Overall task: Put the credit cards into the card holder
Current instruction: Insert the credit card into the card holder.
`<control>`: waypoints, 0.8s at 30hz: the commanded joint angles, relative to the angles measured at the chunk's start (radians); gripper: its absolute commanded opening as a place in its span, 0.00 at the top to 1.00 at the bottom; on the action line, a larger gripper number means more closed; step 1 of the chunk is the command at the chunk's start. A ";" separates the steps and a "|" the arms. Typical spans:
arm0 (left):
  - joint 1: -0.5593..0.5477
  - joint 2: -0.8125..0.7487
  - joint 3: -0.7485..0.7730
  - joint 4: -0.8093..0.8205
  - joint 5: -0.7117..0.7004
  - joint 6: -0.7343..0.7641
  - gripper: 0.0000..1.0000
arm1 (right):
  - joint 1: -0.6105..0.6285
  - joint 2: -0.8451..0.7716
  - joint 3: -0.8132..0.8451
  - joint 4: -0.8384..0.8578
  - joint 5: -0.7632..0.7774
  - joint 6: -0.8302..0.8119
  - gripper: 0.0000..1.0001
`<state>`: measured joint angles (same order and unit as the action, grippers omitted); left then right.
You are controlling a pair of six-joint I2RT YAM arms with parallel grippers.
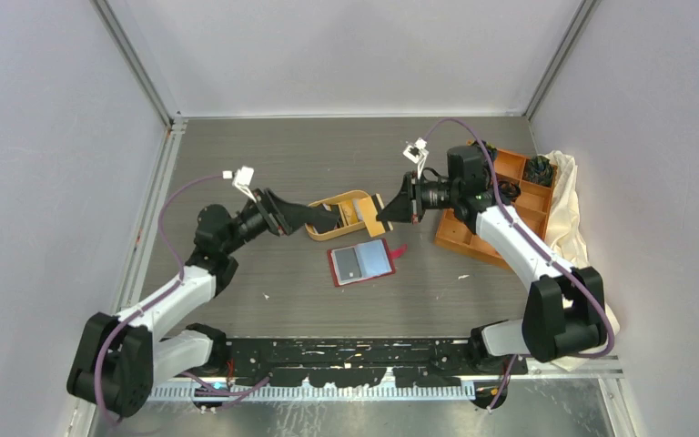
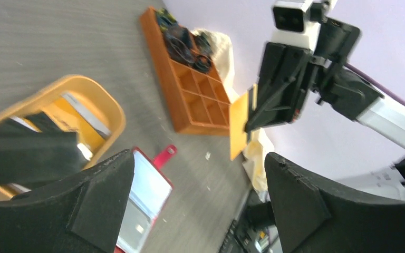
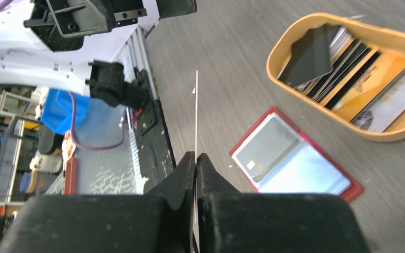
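The card holder [image 1: 375,259] lies open on the table, red-edged with a pale lining, its clasp tab [image 2: 163,156] pointing right. A dark card shows in its left pocket [image 3: 266,150]. My right gripper [image 1: 384,215] hovers just above and behind it, shut on a yellowish credit card [image 2: 238,124], which is edge-on in the right wrist view [image 3: 196,105]. My left gripper [image 1: 328,218] hangs open over the orange oval tray [image 1: 346,194], with nothing between its fingers [image 2: 100,195]. More credit cards [image 3: 343,58], yellow, black and whitish, lie in that tray.
An orange compartment box [image 1: 460,238] with black coiled bands [image 2: 182,45] stands at the right, beside a cream cloth [image 1: 569,218]. Small white scraps dot the table near the front. The arms' bases and a black rail [image 1: 346,350] run along the near edge.
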<state>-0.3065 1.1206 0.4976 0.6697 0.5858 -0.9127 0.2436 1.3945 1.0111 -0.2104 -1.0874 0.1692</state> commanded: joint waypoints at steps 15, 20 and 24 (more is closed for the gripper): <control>-0.647 -0.269 -0.387 0.289 -0.534 0.387 0.10 | 0.124 -0.114 -0.190 0.302 -0.146 0.010 0.98; -0.659 -0.114 -0.394 0.455 -0.526 0.386 0.13 | 0.141 -0.103 -0.188 0.304 -0.153 0.009 0.99; -0.659 -0.001 -0.356 0.533 -0.512 0.368 0.17 | 0.165 -0.090 -0.186 0.305 -0.165 0.007 0.99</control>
<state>-0.9611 1.0424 0.0990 0.9974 0.0967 -0.5652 0.3878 1.2968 0.8135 0.0467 -1.2179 0.1928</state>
